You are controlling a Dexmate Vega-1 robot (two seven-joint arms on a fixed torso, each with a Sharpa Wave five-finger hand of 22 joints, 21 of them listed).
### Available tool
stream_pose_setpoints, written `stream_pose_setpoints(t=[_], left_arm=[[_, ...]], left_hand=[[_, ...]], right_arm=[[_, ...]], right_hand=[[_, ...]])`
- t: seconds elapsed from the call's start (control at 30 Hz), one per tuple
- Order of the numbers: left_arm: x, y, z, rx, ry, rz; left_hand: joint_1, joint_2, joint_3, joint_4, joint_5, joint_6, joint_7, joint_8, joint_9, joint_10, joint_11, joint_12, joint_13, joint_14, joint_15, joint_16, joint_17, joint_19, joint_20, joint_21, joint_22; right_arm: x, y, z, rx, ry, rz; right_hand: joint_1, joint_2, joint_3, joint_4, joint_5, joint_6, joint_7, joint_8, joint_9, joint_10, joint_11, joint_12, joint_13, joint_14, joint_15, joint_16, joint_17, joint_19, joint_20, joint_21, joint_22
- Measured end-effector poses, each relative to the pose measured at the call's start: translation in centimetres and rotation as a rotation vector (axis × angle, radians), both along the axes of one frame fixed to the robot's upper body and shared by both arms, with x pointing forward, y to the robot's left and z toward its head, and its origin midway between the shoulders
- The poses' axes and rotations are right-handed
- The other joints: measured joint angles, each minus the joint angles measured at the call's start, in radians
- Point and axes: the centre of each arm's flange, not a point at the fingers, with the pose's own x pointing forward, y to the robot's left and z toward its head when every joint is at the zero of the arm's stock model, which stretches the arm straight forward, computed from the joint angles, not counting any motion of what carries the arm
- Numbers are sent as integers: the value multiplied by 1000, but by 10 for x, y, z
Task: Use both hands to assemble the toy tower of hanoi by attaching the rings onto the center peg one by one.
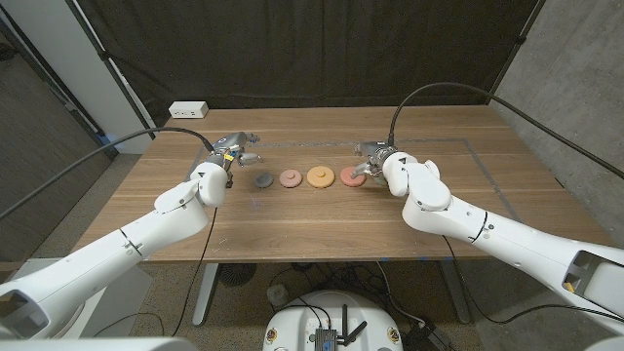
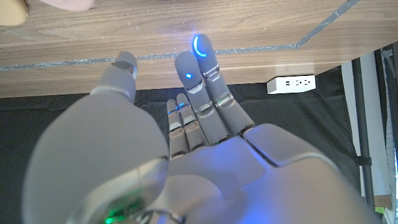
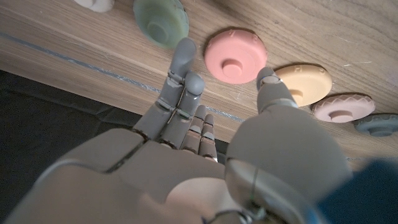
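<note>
Four rings I can see in a row across the middle of the wooden surface (image 1: pixel 322 224) in the head view: dark grey ring (image 1: pixel 262 179) on the left, then pale pink ring (image 1: pixel 290 178), orange ring (image 1: pixel 320 176), and coral ring (image 1: pixel 352 175) on the right, all lying flat and apart from each other. My right wrist view adds a green ring (image 3: pixel 161 20) beyond the coral one, plus a white piece (image 3: pixel 94 4) cut off at the frame edge, can't tell what it is. Right robot hand (image 1: pixel 375 161) sits at the coral ring, fingers spread and released, grasping nothing; fingertips (image 3: pixel 184 53) near that ring, contact unclear. Left robot hand (image 1: pixel 234 151) is just left and far of the dark grey ring, fingers extended and apart, nothing held, blue lights on the fingertips (image 2: pixel 202 48). White power strip (image 1: pixel 188 109) at the far left edge.
</note>
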Motion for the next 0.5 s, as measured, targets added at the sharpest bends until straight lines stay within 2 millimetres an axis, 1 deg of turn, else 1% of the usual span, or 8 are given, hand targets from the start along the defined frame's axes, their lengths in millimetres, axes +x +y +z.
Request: stream_pose_setpoints(t=[0.03,0.13,0.23,0.3,0.37,0.43,0.5], left_arm=[[0,0,0,0,0,0],[0,1,0,-2,0,0],[0,2,-1,-2,2,1],[0,2,-1,-3,2,1],[0,3,-1,-3,2,1],[0,3,-1,-4,2,0],[0,4,-1,-5,4,1]], left_hand=[[0,0,0,0,0,2,-2,0,0,0,0,0,0,0,0,0,0,0,0,0,0],[0,0,0,0,0,4,-4,0,0,0,0,0,0,0,0,0,0,0,0,2,0],[0,0,0,0,0,4,-4,0,0,4,4,0,0,0,0,4,0,0,0,4,-3],[0,0,-3,-3,0,4,-4,0,0,9,1,0,0,0,0,4,0,0,0,7,-5],[0,0,-3,-3,0,9,-1,0,0,11,0,0,0,0,0,4,0,0,0,7,-5],[0,0,-3,-3,0,10,0,0,0,11,0,0,0,0,0,4,0,0,0,10,-7],[0,0,-6,0,0,10,0,0,0,11,0,0,0,0,0,8,0,0,0,11,-9]], right_arm=[[0,0,0,0,0,0],[2,3,0,-5,7,0],[4,6,0,-12,19,-4],[5,7,0,-15,24,-5],[6,8,0,-19,31,-8],[7,10,1,-23,33,-9],[9,11,0,-28,44,-11]], right_hand=[[0,0,-3,-3,0,0,0,0,0,0,0,0,0,0,0,0,1,0,0,0,-1],[0,0,-3,-3,0,0,0,0,0,-1,1,0,0,0,0,0,3,0,0,5,-5],[0,0,-6,0,0,-7,7,-1,0,-5,5,0,-4,0,0,3,3,0,0,8,-9],[0,0,-7,1,0,-16,16,-7,-3,-14,14,0,-4,0,0,4,3,0,0,12,-11],[0,0,-10,-1,0,-21,22,-8,-5,-18,18,-1,-4,0,0,4,2,0,0,14,-14],[0,0,-14,0,0,-28,22,-8,-5,-30,24,-4,-8,0,0,4,-6,0,0,17,-18],[0,0,-16,3,0,-29,22,-8,-5,-39,29,-4,-9,-4,4,-2,-12,-11,3,17,-22]])
